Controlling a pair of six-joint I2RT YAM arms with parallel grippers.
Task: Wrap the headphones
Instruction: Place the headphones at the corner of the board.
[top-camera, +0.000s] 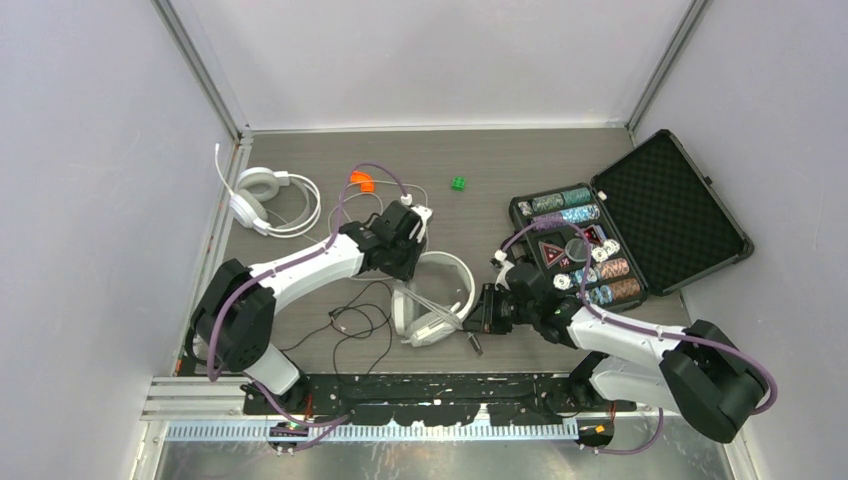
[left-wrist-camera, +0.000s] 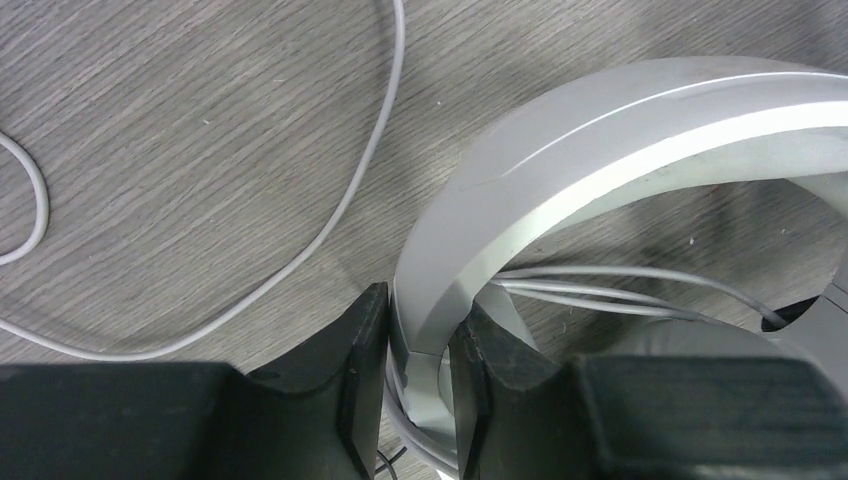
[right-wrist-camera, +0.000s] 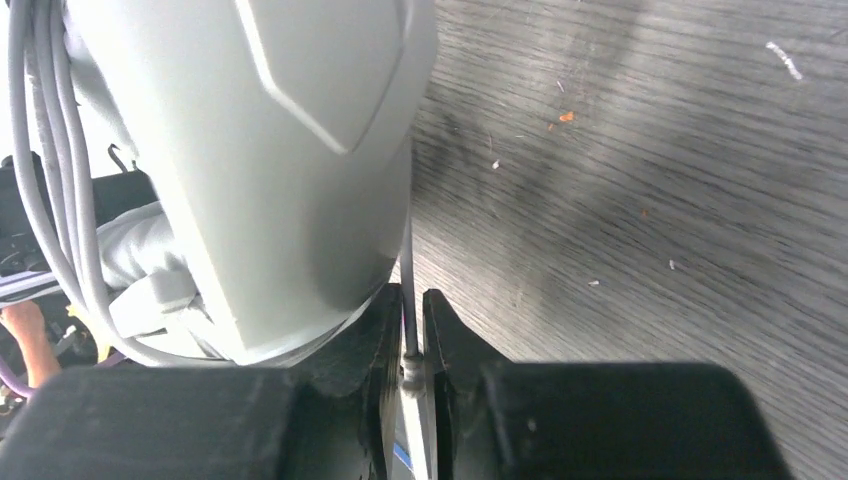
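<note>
A white pair of headphones (top-camera: 440, 296) lies at the table's middle, its cord wound in loops across the cups. My left gripper (top-camera: 408, 262) is shut on its headband (left-wrist-camera: 600, 130), gripper point in the left wrist view (left-wrist-camera: 418, 372). My right gripper (top-camera: 478, 322) is shut on the plug end of the thin white cord (right-wrist-camera: 407, 270), right beside an ear cup (right-wrist-camera: 270, 150); the gripper shows in the right wrist view (right-wrist-camera: 408, 335). A second white pair (top-camera: 262, 196) lies at the back left. A thin black cord (top-camera: 358, 322) lies loose left of the middle pair.
An open black foam-lined case of chips (top-camera: 640, 215) stands at the right, close behind my right arm. An orange piece (top-camera: 362, 180) and a green piece (top-camera: 458, 183) lie at the back. A loose white cord (left-wrist-camera: 330, 210) curves over the wood beside the headband.
</note>
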